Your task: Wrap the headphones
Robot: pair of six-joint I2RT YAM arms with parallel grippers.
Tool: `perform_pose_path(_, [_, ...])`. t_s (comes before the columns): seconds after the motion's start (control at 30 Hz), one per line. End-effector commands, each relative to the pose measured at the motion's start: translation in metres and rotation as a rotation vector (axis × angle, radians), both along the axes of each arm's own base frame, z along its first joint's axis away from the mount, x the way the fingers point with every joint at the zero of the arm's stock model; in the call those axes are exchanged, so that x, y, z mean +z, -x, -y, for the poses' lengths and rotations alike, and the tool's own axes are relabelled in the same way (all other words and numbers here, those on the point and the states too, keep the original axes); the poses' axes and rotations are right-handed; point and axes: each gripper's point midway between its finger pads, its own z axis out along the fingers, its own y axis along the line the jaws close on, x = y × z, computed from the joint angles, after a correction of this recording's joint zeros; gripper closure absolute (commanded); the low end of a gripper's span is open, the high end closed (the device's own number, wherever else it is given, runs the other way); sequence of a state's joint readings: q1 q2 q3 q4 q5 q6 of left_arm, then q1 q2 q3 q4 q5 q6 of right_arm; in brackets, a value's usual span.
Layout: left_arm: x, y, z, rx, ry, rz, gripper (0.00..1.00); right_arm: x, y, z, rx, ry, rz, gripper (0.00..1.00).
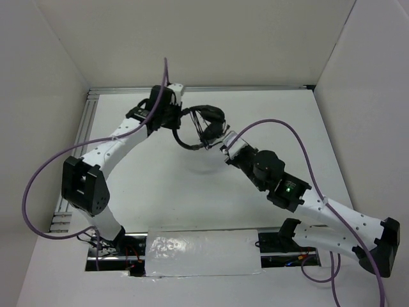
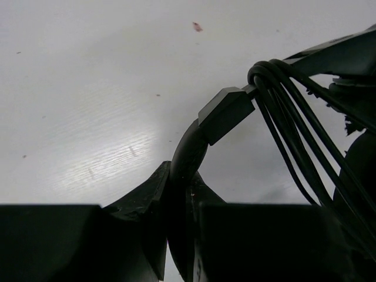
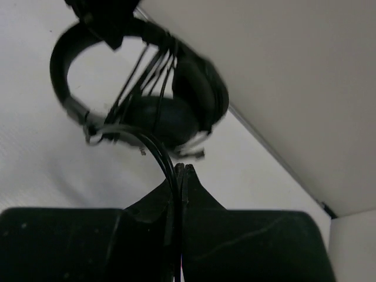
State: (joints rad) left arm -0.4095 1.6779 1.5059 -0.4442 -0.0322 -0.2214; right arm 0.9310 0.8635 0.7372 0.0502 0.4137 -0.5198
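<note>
Headphones [image 1: 206,125] are btwn the two grippers over the far middle of the white table [image 1: 160,198], gripped from both sides. L gripper [image 1: 171,121] is on their left. In the left wrist view its fingers [image 2: 147,194] are pressed together on the curved headband [image 2: 189,150], which rises out of the grip twd a blocky slider piece [image 2: 226,114]. Several loops of thin black cord [image 2: 288,129] hang over the band just right of that piece, bunched tight at the top & fanning out lower down. R gripper [image 1: 223,144] is on the right, just beside the earcups [image 3: 194,94]. The right wrist view shows its fingers [image 3: 197,191] closed w/ a strand of cord pinched btwn them, running up to the wrapped bundle. The earcups lie close together, w/ cord strands crossing in front of them. The headphones don't touch the table. Thick purple cables [image 1: 38,173] loop off each arm
</note>
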Motion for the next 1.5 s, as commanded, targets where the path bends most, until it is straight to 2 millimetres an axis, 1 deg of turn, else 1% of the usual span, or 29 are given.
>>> perform_pose_path(0.0, [-0.014, 0.007, 0.04, -0.125, -0.083, 0.068, 1.0, 0.04, -0.015, -0.022, 0.107, 0.116, 0.104, 1.0])
perform_pose_path(0.03, [-0.031, 0.018, 0.053, -0.169, -0.107, 0.042, 1.0, 0.053, -0.021, -0.022, 0.097, 0.121, 0.116, 1.0])
perform_pose_path(0.07, [-0.036, 0.021, 0.06, -0.191, -0.113, 0.044, 1.0, 0.047, -0.033, -0.025, 0.08, 0.154, 0.104, 1.0])
perform_pose_path(0.13, [-0.054, 0.037, 0.076, -0.262, -0.128, 0.023, 1.0, 0.056, -0.048, -0.021, 0.054, 0.185, 0.126, 1.0])
perform_pose_path(0.17, [-0.058, 0.04, 0.08, -0.275, -0.132, 0.024, 1.0, 0.051, -0.053, -0.021, 0.067, 0.208, 0.102, 1.0])
perform_pose_path(0.2, [-0.06, 0.045, 0.089, -0.297, -0.131, 0.035, 1.0, 0.052, -0.066, -0.017, 0.052, 0.217, 0.087, 0.99])
perform_pose_path(0.23, [-0.066, 0.052, 0.091, -0.319, -0.136, 0.029, 1.0, 0.049, -0.067, -0.021, 0.093, 0.224, 0.069, 0.96])
perform_pose_path(0.27, [-0.068, 0.057, 0.095, -0.34, -0.137, 0.034, 1.0, 0.047, -0.073, -0.018, 0.093, 0.226, 0.057, 0.96])
perform_pose_path(0.3, [-0.069, 0.066, 0.102, -0.379, -0.139, 0.05, 1.0, 0.042, -0.084, -0.012, 0.083, 0.231, 0.038, 0.95])
perform_pose_path(0.37, [-0.067, 0.079, 0.115, -0.439, -0.134, 0.079, 1.0, 0.028, -0.092, -0.015, 0.125, 0.225, -0.014, 0.95])
perform_pose_path(0.4, [-0.065, 0.082, 0.119, -0.456, -0.124, 0.096, 1.0, 0.028, -0.094, -0.015, 0.152, 0.217, -0.027, 0.95])
perform_pose_path(0.43, [-0.061, 0.091, 0.122, -0.483, -0.113, 0.119, 1.0, 0.017, -0.101, -0.009, 0.177, 0.209, -0.077, 0.94])
perform_pose_path(0.5, [-0.059, 0.097, 0.126, -0.502, -0.102, 0.121, 1.0, 0.01, -0.099, -0.014, 0.231, 0.196, -0.11, 0.92])
perform_pose_path(0.53, [-0.057, 0.099, 0.125, -0.53, -0.122, 0.149, 1.0, 0.003, -0.104, -0.01, 0.23, 0.189, -0.137, 0.91])
perform_pose_path(0.57, [-0.054, 0.106, 0.13, -0.568, -0.112, 0.159, 1.0, -0.004, -0.104, -0.014, 0.273, 0.185, -0.162, 0.89])
perform_pose_path(0.6, [-0.053, 0.11, 0.132, -0.588, -0.107, 0.162, 1.0, -0.002, -0.104, -0.013, 0.288, 0.178, -0.165, 0.89])
perform_pose_path(0.63, [-0.052, 0.113, 0.135, -0.606, -0.106, 0.175, 1.0, -0.013, -0.106, -0.01, 0.298, 0.19, -0.209, 0.87])
perform_pose_path(0.67, [-0.052, 0.118, 0.138, -0.63, -0.111, 0.183, 1.0, -0.009, -0.104, -0.014, 0.342, 0.189, -0.216, 0.82])
perform_pose_path(0.7, [-0.05, 0.12, 0.139, -0.639, -0.109, 0.197, 1.0, -0.019, -0.107, -0.015, 0.357, 0.196, -0.25, 0.82])
perform_pose_path(0.77, [-0.048, 0.124, 0.142, -0.655, -0.106, 0.209, 1.0, -0.025, -0.11, -0.014, 0.377, 0.189, -0.288, 0.81])
perform_pose_path(0.9, [-0.04, 0.127, 0.144, -0.669, -0.087, 0.224, 1.0, -0.051, -0.118, -0.011, 0.376, 0.179, -0.365, 0.79])
perform_pose_path(0.93, [-0.038, 0.126, 0.142, -0.658, -0.087, 0.228, 1.0, -0.063, -0.119, -0.01, 0.38, 0.182, -0.405, 0.76])
perform_pose_path(1.0, [-0.032, 0.127, 0.14, -0.656, -0.085, 0.241, 1.0, -0.073, -0.118, -0.007, 0.393, 0.178, -0.449, 0.72])
perform_pose_path(1.03, [-0.028, 0.127, 0.14, -0.661, -0.085, 0.253, 1.0, -0.076, -0.118, -0.007, 0.4, 0.176, -0.466, 0.67])
perform_pose_path(1.07, [-0.022, 0.128, 0.14, -0.662, -0.072, 0.267, 1.0, -0.08, -0.123, -0.005, 0.398, 0.171, -0.486, 0.66])
perform_pose_path(1.1, [-0.019, 0.129, 0.14, -0.668, -0.069, 0.274, 1.0, -0.086, -0.12, -0.003, 0.405, 0.167, -0.526, 0.65])
perform_pose_path(1.13, [-0.017, 0.13, 0.141, -0.673, -0.063, 0.281, 1.0, -0.083, -0.118, -0.008, 0.442, 0.15, -0.533, 0.64])
perform_pose_path(1.27, [-0.007, 0.127, 0.141, -0.656, -0.039, 0.284, 1.0, -0.092, -0.108, -0.012, 0.504, 0.124, -0.587, 0.6])
perform_pose_path(1.47, [-0.004, 0.116, 0.133, -0.601, 0.001, 0.241, 1.0, -0.106, -0.108, -0.008, 0.484, 0.103, -0.651, 0.58])
